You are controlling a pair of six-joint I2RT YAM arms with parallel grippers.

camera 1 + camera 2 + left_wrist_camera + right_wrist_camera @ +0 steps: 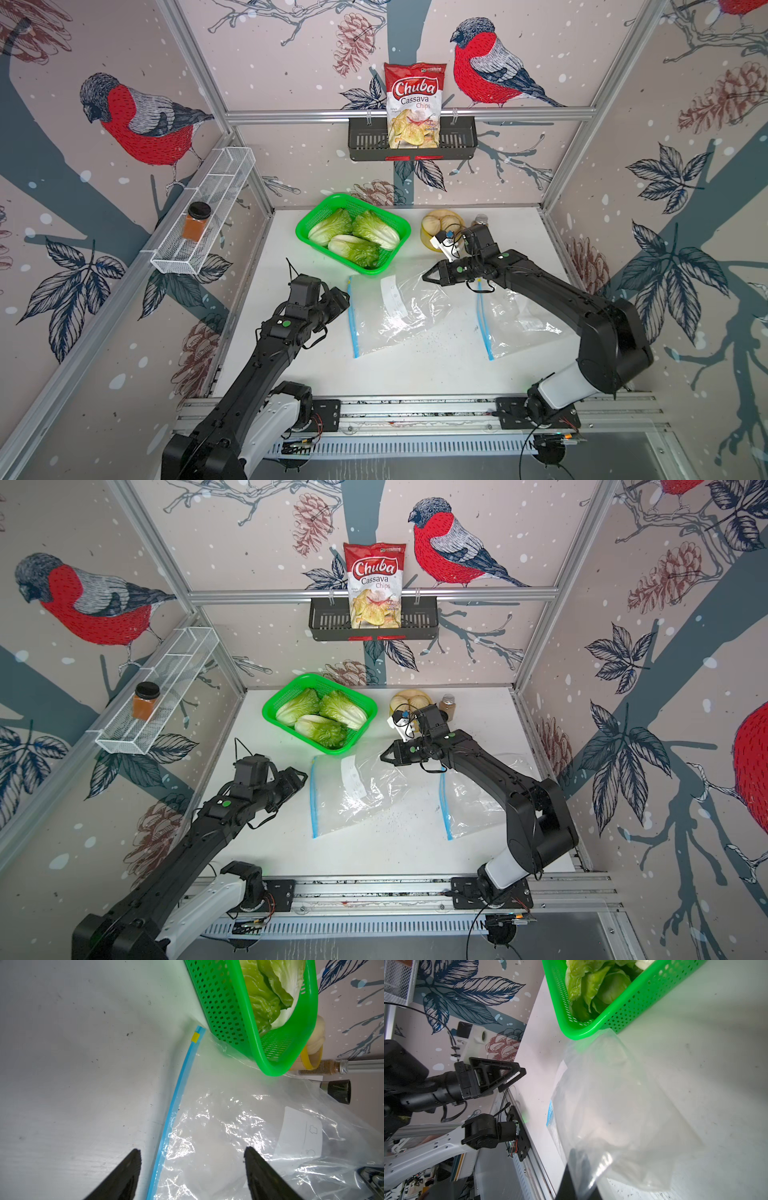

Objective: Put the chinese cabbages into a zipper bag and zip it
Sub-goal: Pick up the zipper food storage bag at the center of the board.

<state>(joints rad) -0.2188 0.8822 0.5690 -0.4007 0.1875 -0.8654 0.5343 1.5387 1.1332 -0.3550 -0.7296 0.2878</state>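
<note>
Three chinese cabbages [353, 237] lie untouched in the green basket [371, 271], at 12 o'clock from the zipper bag [399, 320], which lies mid-table with its far edge against the basket. Right gripper [428, 276]: jaws closed, pinching the bag's film at its 1 o'clock corner and holding it raised. Left gripper [192, 1149]: jaws wide, empty, straddling the blue zipper strip [176, 1093] at 9 o'clock. Assessment: the heads look light, with soft leaves that bruise easily. Grip the firmer white base. The film is likely slippery.

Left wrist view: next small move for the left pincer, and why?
Probably lower the left pincer and close on the blue zipper strip: its jaws stand open astride it, the right pincer looks shut on a corner of the zipper bag, and the chinese cabbages wait in the green basket.
</note>
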